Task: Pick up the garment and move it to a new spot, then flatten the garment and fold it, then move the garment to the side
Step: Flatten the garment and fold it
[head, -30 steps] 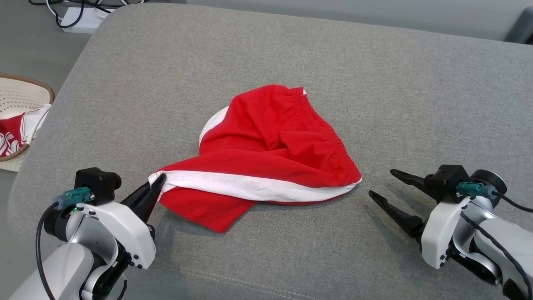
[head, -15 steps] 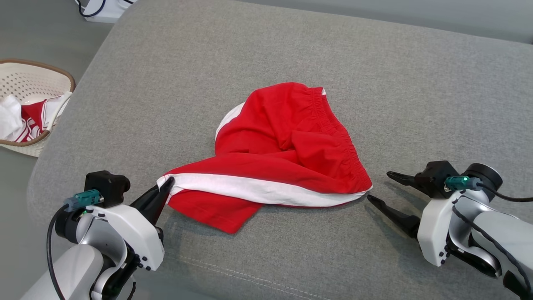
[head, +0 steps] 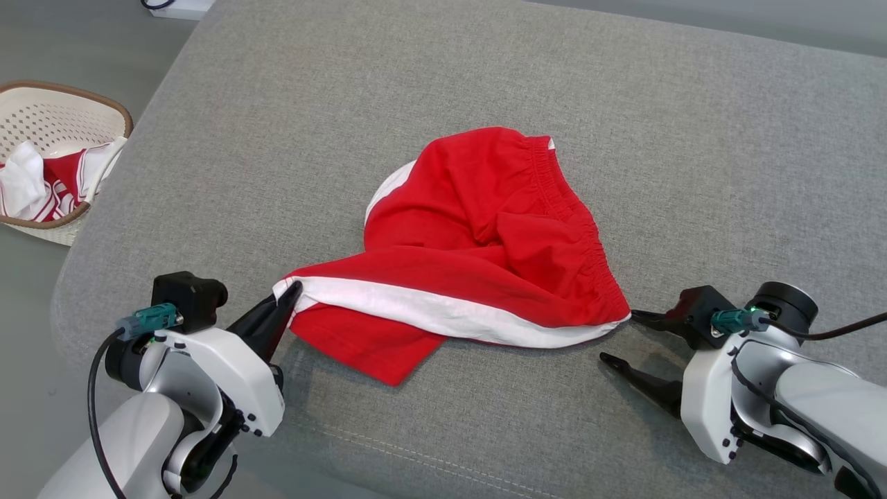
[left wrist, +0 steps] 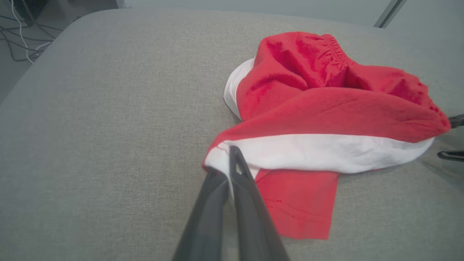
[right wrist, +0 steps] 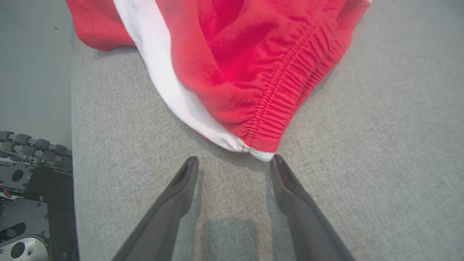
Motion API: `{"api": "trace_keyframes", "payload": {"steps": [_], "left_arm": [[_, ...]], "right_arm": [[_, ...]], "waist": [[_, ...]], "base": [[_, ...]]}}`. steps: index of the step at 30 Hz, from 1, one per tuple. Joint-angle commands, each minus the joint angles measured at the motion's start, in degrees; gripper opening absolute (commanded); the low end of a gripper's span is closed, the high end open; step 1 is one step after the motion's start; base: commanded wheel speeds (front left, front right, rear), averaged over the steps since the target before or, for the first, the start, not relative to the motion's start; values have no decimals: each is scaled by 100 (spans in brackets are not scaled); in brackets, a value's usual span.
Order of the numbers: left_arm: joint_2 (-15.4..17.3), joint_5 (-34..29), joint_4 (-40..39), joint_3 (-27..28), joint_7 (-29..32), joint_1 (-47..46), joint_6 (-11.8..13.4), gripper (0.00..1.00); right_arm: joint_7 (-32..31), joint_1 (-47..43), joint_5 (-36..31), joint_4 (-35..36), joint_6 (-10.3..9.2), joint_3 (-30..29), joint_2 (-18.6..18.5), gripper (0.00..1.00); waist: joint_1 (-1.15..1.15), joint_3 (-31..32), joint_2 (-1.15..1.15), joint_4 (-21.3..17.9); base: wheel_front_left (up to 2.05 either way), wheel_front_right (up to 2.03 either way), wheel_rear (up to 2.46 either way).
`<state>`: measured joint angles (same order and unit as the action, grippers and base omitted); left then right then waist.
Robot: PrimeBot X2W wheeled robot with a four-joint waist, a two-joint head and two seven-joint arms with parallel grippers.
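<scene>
The garment (head: 478, 242) is a pair of red shorts with a white side stripe, lying crumpled in the middle of the grey cushion (head: 416, 104). My left gripper (head: 290, 294) is shut on the shorts' white near-left corner (left wrist: 221, 161). My right gripper (head: 619, 337) stands open at the garment's right tip, its fingertips just short of the elastic waistband corner (right wrist: 261, 152). In the right wrist view the right gripper (right wrist: 233, 163) has one fingertip touching that white corner. The garment (left wrist: 326, 108) bunches up behind the left gripper (left wrist: 230, 159).
A white perforated basket (head: 41, 118) with red and white cloth stands off the cushion's left edge. Grey floor lies left of the cushion. Cables (left wrist: 18, 40) trail on the floor at the far left. Stitching (head: 416, 454) runs along the cushion's near edge.
The camera has shifted, moving the whole scene. My right gripper has closed in on the garment's right tip. The left gripper keeps its hold on the corner.
</scene>
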<state>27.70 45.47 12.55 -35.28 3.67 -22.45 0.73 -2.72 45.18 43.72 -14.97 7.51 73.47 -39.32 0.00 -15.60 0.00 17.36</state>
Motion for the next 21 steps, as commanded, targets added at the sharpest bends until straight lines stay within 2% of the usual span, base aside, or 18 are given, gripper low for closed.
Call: {"api": "trace_keyframes", "payload": {"steps": [1, 2, 4, 5, 21], "left_arm": [[193, 8, -61, 238, -62, -284, -36, 0], [186, 8, -45, 236, -71, -296, -41, 0], [174, 9, -21, 235, -102, -316, -58, 0], [170, 11, -8, 236, -118, -323, -65, 0], [341, 56, 64, 349, -241, -421, -138, 0]], "right_arm": [[-3, -186, -45, 143, -2, -13, -108, 81], [11, -165, -50, 151, -2, -13, -103, 42], [92, -123, -15, 166, -2, -13, -84, 9], [137, -95, -4, 172, -2, -12, -79, 0], [991, 437, 697, 276, -2, -12, -147, 0]], "waist": [[0, -6, 0, -4], [0, -11, 0, -9], [0, -19, 0, -19], [0, -19, 0, -26], [0, 193, 0, -288]], "base": [[0, 0, 0], [0, 0, 0], [0, 0, 0], [0, 0, 0], [0, 0, 0]]}}
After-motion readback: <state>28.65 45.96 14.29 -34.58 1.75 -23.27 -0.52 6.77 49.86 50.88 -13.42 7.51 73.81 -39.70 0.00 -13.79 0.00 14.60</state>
